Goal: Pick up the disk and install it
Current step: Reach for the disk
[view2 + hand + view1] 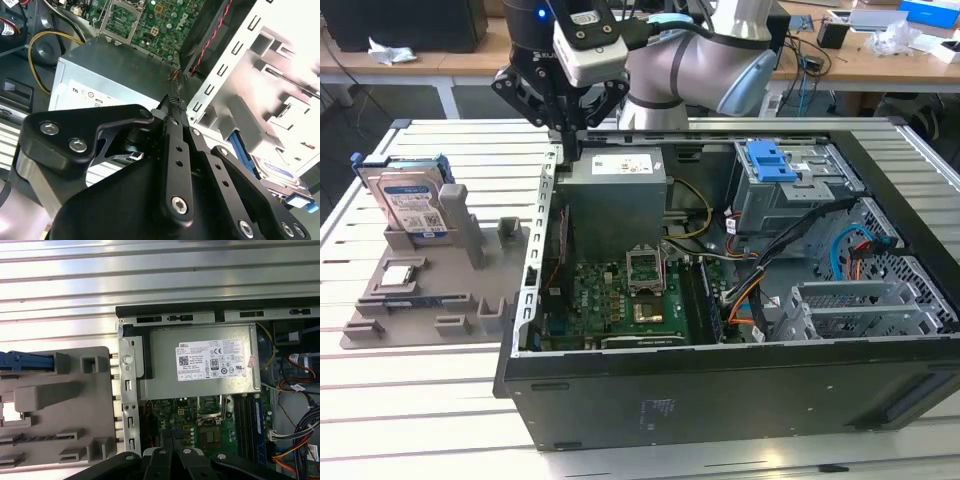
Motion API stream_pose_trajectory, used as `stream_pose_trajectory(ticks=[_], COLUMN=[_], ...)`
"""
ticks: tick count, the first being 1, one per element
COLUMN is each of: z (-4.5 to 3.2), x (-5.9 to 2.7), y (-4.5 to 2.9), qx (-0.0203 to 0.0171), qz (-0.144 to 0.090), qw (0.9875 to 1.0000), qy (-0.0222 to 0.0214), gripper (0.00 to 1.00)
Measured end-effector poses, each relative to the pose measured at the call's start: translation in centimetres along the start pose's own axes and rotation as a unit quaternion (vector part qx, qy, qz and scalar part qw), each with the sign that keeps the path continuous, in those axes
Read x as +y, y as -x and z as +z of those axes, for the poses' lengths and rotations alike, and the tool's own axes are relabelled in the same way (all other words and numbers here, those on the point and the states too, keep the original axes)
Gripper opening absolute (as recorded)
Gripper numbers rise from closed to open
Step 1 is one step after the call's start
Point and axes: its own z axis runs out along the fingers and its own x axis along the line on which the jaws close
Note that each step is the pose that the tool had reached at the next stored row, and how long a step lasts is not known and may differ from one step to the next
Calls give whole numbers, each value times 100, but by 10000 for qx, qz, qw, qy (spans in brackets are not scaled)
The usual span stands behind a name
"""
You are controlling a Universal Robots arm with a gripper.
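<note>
The disk (412, 205) is sitting upright in the grey holder (470, 300) at the exterior view's left, well apart from our gripper (567, 138). We're hovering it pinched closed and empty, just over the power supply (615, 190) in the open PC case (720, 390).

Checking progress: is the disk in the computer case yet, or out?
Out. The disk stands upright in the grey holder beside the case, on the exterior view's left.
</note>
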Motion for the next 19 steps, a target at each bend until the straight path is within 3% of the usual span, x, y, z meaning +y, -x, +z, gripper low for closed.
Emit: stream_pose_trajectory(ticks=[6, 10, 19], z=[-1, -4, -6], x=[-4, -11, -15], y=[-59, -142, -203], qx=[0, 0, 0], qz=[0, 0, 0], qw=[10000, 10000, 10000], qy=[0, 0, 0], gripper=[11, 11, 11])
